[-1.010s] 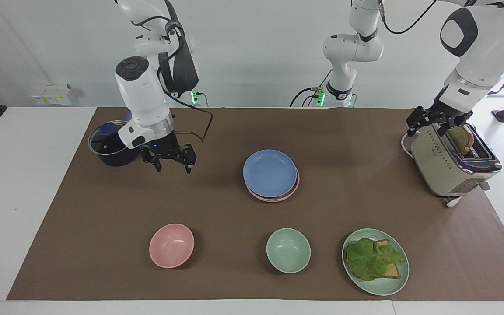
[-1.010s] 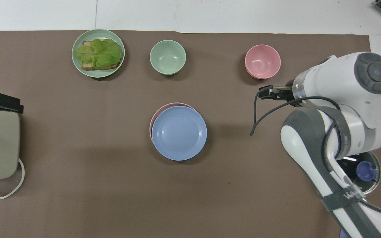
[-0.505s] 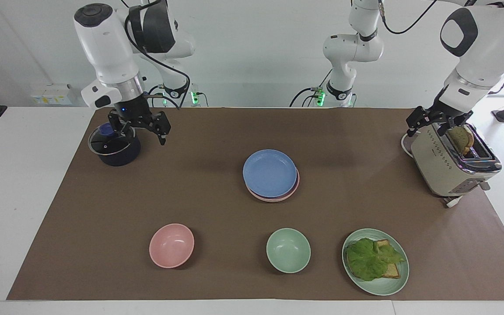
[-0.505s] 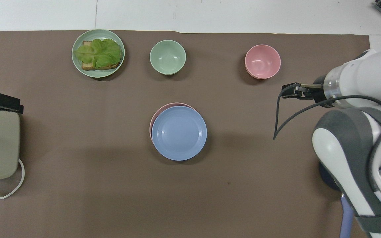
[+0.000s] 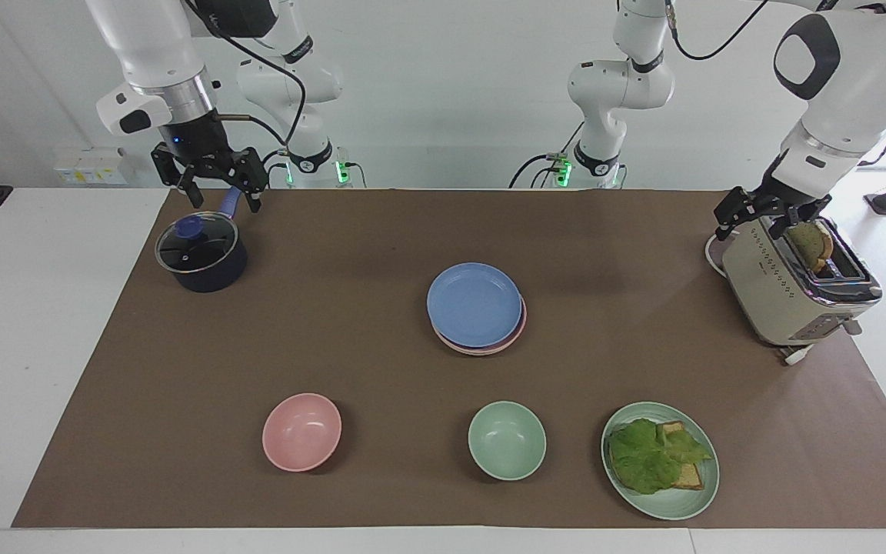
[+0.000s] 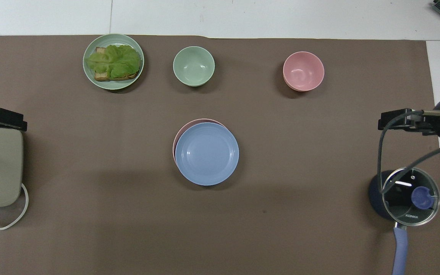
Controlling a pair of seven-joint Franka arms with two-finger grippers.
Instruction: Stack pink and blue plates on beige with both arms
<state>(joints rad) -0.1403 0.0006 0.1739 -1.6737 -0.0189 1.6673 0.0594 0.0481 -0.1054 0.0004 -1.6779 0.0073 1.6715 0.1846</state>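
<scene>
Where stacked mid-worktop: round matte cornflower-blue plate (image 5: 474, 303) on top of round pale-pink plate (image 5: 518, 327); beige plate not discernible beneath. Right hand (image 5: 209, 181) raised above lidded dark saucepan (image 5: 201, 252), fingers wide, empty. Left hand (image 5: 769, 212) above beige toaster (image 5: 789, 295), fingers wide, empty.

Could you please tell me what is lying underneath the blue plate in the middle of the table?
Under the blue plate a pink plate shows as a crescent of rim. Whether a beige plate lies under that, I cannot tell; the stack covers it.
</scene>
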